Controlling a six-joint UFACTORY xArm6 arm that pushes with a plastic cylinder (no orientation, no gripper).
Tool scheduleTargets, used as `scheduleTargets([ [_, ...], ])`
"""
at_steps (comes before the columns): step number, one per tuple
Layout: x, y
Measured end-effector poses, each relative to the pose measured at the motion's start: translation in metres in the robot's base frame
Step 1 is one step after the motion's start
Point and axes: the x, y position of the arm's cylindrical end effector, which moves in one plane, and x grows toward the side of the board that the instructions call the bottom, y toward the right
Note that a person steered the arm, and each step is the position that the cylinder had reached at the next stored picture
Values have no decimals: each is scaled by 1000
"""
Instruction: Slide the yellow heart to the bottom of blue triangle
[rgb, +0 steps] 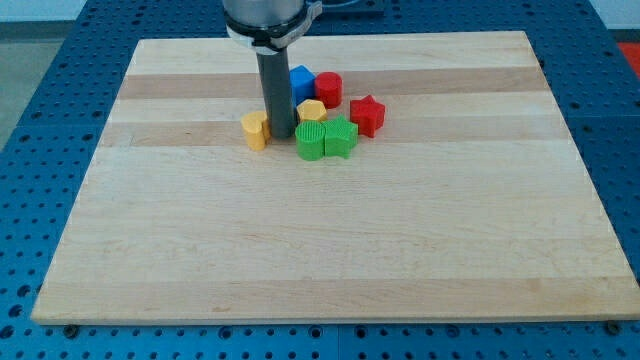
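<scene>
Surface: a pale wooden board (330, 250) on a blue perforated table (40, 60); all its edges show in the frame.

Yellow heart (256, 129): upper middle of the frame, left of the cluster, well in from every board edge. Its lobes and point are too small to make out, so its facing and long axis cannot be told.

Blue triangle (300, 80): above and to the right of the heart, partly hidden behind the rod, touching the red cylinder (328, 88) on its right.

My tip (281, 136): down on the board just right of the yellow heart, touching or nearly touching it, between the heart and the green blocks.

Hand: there is none here, only the straight dark rod, so nothing is grasped.

Other blocks: a yellow hexagon (312, 110) below the blue triangle; a red star (367, 114) on the right; a green block (311, 141) and a green star (340, 137) side by side at the cluster's lower edge.

Open room: wide bare board lies left of the heart and across the whole lower half; the spot under the blue triangle is crowded by the yellow hexagon and the rod.
</scene>
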Motion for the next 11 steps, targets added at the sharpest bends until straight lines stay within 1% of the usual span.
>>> scheduleTargets([
  [1,25,-5],
  [2,84,-5],
  [3,94,-31],
  [4,52,-71],
  [5,40,-70],
  [6,4,-50],
  [7,-14,-31],
  [8,-23,-12],
  [10,-24,-9],
  [11,-56,3],
])
